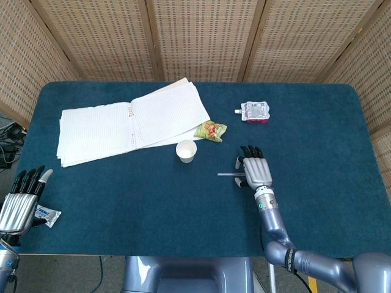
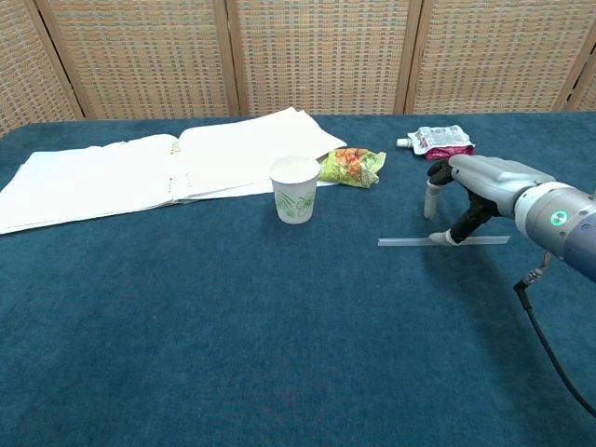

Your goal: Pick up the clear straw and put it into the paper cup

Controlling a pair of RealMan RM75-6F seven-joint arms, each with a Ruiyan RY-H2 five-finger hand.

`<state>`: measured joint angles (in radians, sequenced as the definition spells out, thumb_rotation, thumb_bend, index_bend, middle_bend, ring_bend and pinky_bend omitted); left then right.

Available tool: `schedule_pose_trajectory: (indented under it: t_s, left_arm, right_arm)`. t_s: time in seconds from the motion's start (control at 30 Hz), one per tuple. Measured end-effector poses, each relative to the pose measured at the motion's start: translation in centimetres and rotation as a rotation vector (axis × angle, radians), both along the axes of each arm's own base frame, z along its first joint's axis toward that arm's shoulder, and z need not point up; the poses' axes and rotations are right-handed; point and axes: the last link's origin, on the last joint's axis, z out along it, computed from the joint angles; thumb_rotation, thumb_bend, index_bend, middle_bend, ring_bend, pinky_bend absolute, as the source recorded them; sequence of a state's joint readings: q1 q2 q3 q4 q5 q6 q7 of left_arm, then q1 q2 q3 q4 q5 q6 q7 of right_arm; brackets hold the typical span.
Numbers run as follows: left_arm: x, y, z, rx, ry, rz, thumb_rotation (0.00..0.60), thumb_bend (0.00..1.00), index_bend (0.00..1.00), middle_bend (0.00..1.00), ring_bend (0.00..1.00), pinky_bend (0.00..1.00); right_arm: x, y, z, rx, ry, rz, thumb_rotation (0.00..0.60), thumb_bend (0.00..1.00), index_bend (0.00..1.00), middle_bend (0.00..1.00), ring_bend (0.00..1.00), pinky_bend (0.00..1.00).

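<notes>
The clear straw [image 1: 226,174] [image 2: 405,242] lies flat on the blue table, right of the white paper cup [image 1: 186,151] [image 2: 295,189], which stands upright. My right hand [image 1: 256,170] [image 2: 484,186] arches over the straw's right half, palm down. Its thumb tip is just short of the straw on the cloth while the other fingers come down just beyond it, and the straw is not lifted. My left hand [image 1: 21,198] hangs at the table's near left edge, fingers spread, holding nothing.
An open notebook [image 1: 128,122] [image 2: 140,172] lies at the back left. A green snack packet [image 1: 210,130] [image 2: 352,166] sits just behind the cup, and a red-and-white pouch [image 1: 255,112] [image 2: 441,140] lies farther back. A small white packet [image 1: 47,215] rests beside my left hand.
</notes>
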<state>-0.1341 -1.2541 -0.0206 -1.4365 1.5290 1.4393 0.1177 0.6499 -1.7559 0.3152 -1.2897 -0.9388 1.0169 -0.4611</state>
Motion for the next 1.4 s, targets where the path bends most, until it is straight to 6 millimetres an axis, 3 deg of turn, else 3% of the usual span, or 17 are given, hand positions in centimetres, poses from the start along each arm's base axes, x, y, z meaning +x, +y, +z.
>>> schedule_pose_trajectory:
  t_s: [0.43, 1.4]
  left_arm:
    - [0.0, 0.2, -0.3, -0.005, -0.002, -0.001, 0.6, 0.08, 0.0, 0.0, 0.0, 0.0]
    - [-0.1, 0.4, -0.1, -0.001, -0.012, 0.004, 0.6, 0.08, 0.0, 0.0, 0.0, 0.0]
  right_arm:
    - [-1.7, -0.5, -1.1, 0.017, -0.017, -0.043, 0.6, 0.46, 0.53, 0.2, 0.0, 0.02]
    - [-1.4, -0.9, -2.3, 0.064, 0.015, -0.045, 0.6, 0.54, 0.55, 0.2, 0.01, 0.02]
